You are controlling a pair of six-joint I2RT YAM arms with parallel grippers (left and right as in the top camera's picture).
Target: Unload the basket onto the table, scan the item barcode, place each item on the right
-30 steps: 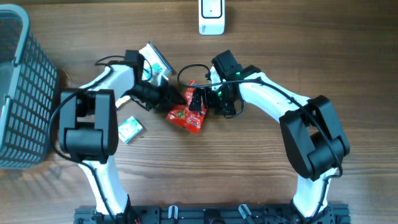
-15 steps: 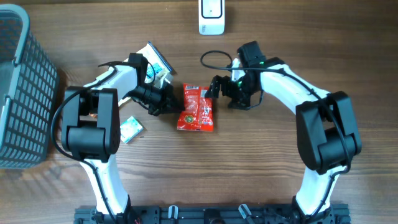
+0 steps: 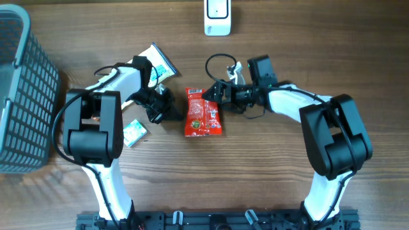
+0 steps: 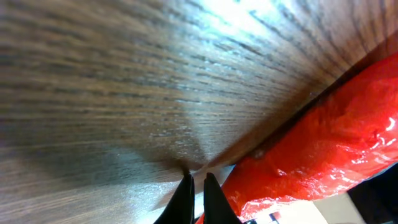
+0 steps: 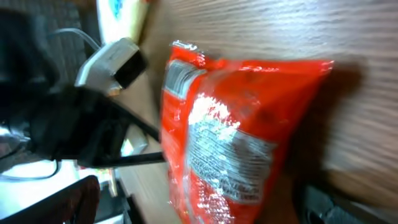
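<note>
The red packet (image 3: pixel 204 112) lies flat on the tabletop (image 3: pixel 268 179). Left end effector (image 3: pixel 171 112) closed, empty, just beside it. Right end effector (image 3: pixel 216 94) wide, near its top corner.

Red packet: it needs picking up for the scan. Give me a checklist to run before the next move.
1. Red packet lies flat on the table, held by neither gripper: ok.
2. Left gripper is shut on nothing, with its tips beside the packet's edge and out of the grasp path: ok.
3. Right gripper is open at the packet's upper right corner, ready to close: ok.
4. Barcode facing up: ok. The print is visible in both the right wrist and overhead views.
5. Scanner at the far edge has nothing lying in front of it: ok.
</note>
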